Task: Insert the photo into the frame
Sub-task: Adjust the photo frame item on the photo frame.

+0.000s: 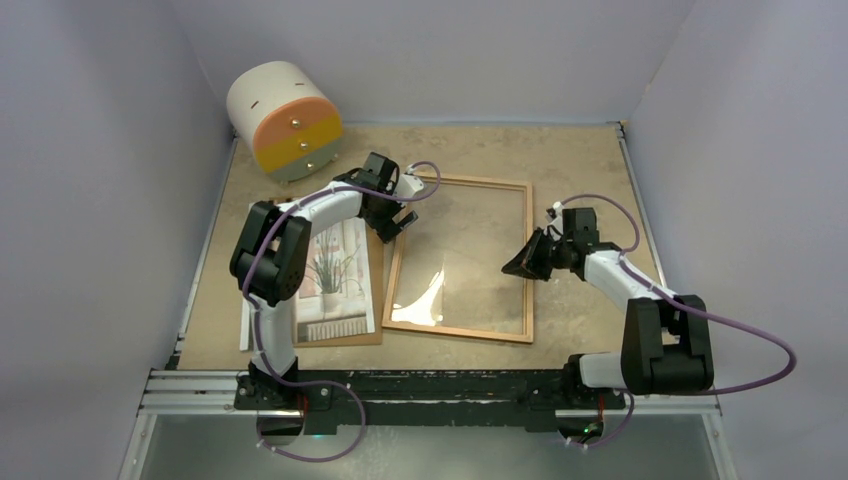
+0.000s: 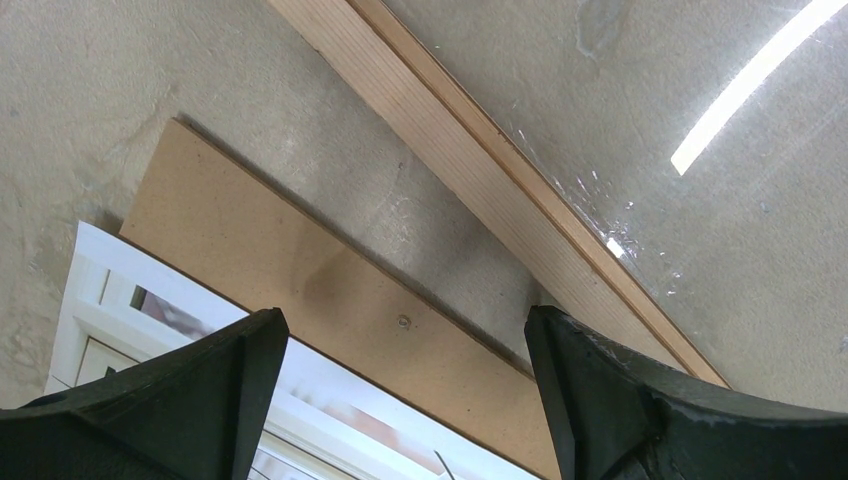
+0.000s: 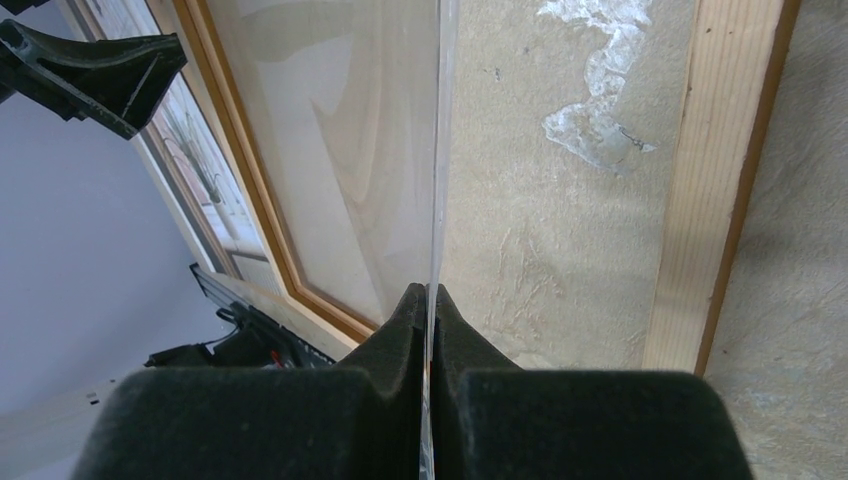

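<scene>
Overhead, the left jaws are gaping empty between the paper photo [image 1: 335,275] and the thin wooden frame [image 1: 465,182]. Left wrist: they are hovering over a matte brown board [image 2: 280,240]. Right wrist: the right jaws are clamping the frame's clear pane [image 3: 438,120] edge-on.

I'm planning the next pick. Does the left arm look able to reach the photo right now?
Probably yes: the left gripper hangs open just over the photo, lying face up and uncovered on the brown board.

Robot lab booth: blank pale walls [image 1: 90,200], metal rail [image 1: 190,388], stone-look tabletop [image 1: 480,150].
</scene>
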Controlling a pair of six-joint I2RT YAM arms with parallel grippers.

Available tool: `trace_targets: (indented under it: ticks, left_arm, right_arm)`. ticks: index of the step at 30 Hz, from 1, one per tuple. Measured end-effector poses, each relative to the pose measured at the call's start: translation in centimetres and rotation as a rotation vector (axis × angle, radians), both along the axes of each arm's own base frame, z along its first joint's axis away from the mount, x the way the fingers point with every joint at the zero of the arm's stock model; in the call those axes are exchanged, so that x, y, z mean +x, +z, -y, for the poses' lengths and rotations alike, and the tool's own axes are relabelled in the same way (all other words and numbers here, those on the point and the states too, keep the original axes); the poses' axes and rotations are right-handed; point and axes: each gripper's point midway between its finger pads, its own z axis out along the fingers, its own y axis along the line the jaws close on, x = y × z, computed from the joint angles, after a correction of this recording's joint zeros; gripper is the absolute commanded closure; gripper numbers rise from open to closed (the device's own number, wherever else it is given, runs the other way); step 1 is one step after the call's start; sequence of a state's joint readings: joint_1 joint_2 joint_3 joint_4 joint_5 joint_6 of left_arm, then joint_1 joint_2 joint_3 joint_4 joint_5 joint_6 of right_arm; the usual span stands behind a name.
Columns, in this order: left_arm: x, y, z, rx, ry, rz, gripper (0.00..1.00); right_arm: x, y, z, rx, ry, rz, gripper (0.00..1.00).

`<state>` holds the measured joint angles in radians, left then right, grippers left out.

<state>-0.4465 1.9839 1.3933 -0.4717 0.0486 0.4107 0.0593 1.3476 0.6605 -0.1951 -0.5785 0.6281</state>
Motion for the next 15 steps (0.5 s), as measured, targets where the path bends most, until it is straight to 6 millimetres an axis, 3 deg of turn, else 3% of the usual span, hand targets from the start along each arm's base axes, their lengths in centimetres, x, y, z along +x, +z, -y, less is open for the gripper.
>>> trace_targets:
  ticks: [7,15]
  left_arm:
    - [-0.2,0.0,0.3,-0.016,-0.001,-0.01,0.06]
    - [-0.5,-0.1,0.4,-0.029,-0.009,-0.025,0.08]
  right_arm:
    - [-0.9,-1.0,0.1,-0.004,-0.015,-0.041,1.0]
    - [-1.0,0.3,-0.4,0.041,-0.027,-0.041,1.0]
